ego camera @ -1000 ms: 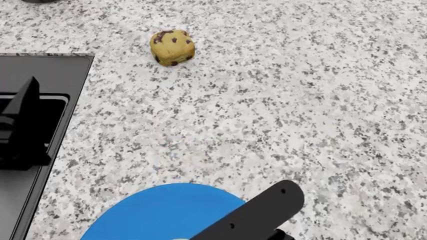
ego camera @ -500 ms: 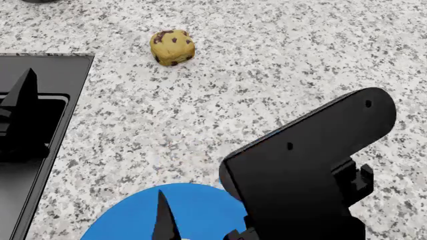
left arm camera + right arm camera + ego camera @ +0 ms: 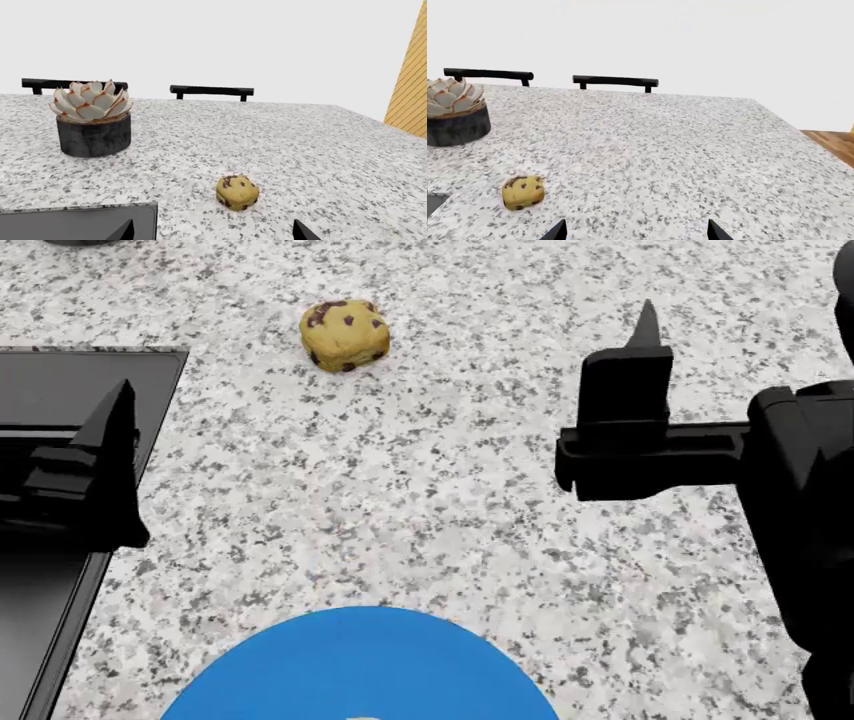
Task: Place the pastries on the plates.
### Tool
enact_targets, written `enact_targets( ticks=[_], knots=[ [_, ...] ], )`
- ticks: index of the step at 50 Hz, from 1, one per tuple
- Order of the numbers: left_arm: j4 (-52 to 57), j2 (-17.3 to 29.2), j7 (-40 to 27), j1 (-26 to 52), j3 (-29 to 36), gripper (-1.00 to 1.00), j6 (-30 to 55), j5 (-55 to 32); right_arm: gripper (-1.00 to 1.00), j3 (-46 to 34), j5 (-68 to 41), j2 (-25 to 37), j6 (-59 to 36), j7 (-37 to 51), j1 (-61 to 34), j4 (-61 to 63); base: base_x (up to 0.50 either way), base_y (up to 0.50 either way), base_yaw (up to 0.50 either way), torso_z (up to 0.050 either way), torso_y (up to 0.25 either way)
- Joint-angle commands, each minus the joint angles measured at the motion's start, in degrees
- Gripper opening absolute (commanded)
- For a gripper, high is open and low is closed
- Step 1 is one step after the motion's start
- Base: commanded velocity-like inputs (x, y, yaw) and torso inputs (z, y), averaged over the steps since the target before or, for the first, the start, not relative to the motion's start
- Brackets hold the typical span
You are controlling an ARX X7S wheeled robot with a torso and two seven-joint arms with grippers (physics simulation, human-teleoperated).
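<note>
Reaching toward the lone muffin (image 3: 346,335) with spread, empty jaws, the left gripper (image 3: 635,231) must next descend around it before carrying it to the blue plate (image 3: 360,665).

Muffin and blue plate on granite counter.
Golden chip-studded muffin (image 3: 346,335) upright near far edge; glossy blue plate (image 3: 360,665) flat at near edge, well apart.

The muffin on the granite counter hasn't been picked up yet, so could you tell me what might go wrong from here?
1. The muffin is small and rounded; a jaw arriving off-centre could nudge it, and it may roll across the smooth counter.
2. The right gripper and left gripper both face it with open jaws; reaching together risks the arms colliding.
3. The blue plate sits at the view's bottom edge, so a release may land poorly.
</note>
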State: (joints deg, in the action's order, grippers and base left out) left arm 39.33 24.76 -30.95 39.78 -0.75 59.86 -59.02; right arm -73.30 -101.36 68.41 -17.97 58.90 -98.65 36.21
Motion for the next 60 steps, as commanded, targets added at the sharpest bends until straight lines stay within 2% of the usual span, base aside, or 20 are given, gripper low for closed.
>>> enact_targets(
  ticks=[1, 7, 9, 12, 16, 18, 21, 24, 27, 30, 38, 60],
  knots=[
    [-12.0, -2.7, 8.6, 10.1, 6.8, 1.0, -3.9, 6.0, 1.0, 1.1, 4.1, 0.2, 1.1, -0.6, 1.4, -2.8, 0.0, 0.0, 0.0, 0.0, 0.0],
    [-39.9, -10.4, 19.5, 25.8, 15.6, 1.0, -9.9, 14.0, 1.0, 1.1, 4.1, 0.7, 1.7, -0.5, 2.2, -2.2, 0.0, 0.0, 0.0, 0.0, 0.0],
    [-54.0, -13.7, 24.4, 31.6, 18.8, 1.0, -15.2, 18.7, 1.0, 0.9, 4.4, 1.0, 2.5, -0.7, 3.0, -2.3, 0.0, 0.0, 0.0, 0.0, 0.0],
    [-68.8, -16.9, 28.8, 37.2, 21.0, 1.0, -21.5, 22.7, 1.0, 0.7, 4.8, 0.9, 3.0, -0.7, 3.6, -2.2, 0.0, 0.0, 0.0, 0.0, 0.0],
    [-101.6, -24.4, 36.8, 47.3, 25.4, 1.0, -36.9, 29.7, 1.0, 0.6, 5.5, 0.8, 3.8, -0.6, 4.5, -2.1, 0.0, 0.0, 0.0, 0.0, 0.0],
    [-109.0, -24.7, 35.7, 49.7, 36.4, 1.0, -41.5, 18.6, 1.0, 0.4, 6.0, 0.7, 4.4, -0.5, 5.0, -2.3, 0.0, 0.0, 0.0, 0.0, 0.0],
    [-112.0, -24.8, 32.4, 50.5, 53.3, 1.0, -45.4, 2.6, 1.0, 0.7, 5.6, 1.0, 4.3, -0.3, 4.8, -1.6, 0.0, 0.0, 0.0, 0.0, 0.0],
    [-111.8, -24.8, 28.9, 51.0, 67.5, 1.0, -48.3, -8.2, 1.0, 0.6, 5.7, 1.5, 4.7, -0.2, 5.4, -0.8, 0.0, 0.0, 0.0, 0.0, 0.0],
    [-111.0, -24.8, 26.4, 50.7, 77.5, 1.0, -50.6, -17.2, 1.0, 0.6, 5.7, 1.9, 5.1, -0.3, 5.8, -0.6, 0.0, 0.0, 0.0, 0.0, 0.0],
    [-110.0, -24.8, 24.3, 49.9, 83.7, 1.0, -51.3, -23.1, 1.0, 0.6, 5.7, 2.5, 5.6, -0.2, 6.2, -0.1, 0.0, 0.0, 0.0, 0.0, 0.0],
    [-112.4, -24.8, 18.4, 49.8, 88.7, 1.0, -55.6, -29.0, 1.0, 0.9, 5.2, 3.6, 6.1, -0.1, 6.6, 1.1, 0.0, 0.0, 0.0, 0.0, 0.0],
    [-111.1, -24.8, 20.2, 49.9, 90.4, 1.0, -53.4, -29.6, 1.0, 1.3, 4.0, 3.8, 5.7, 0.2, 6.7, 1.7, 0.0, 0.0, 0.0, 0.0, 0.0]
  ],
)
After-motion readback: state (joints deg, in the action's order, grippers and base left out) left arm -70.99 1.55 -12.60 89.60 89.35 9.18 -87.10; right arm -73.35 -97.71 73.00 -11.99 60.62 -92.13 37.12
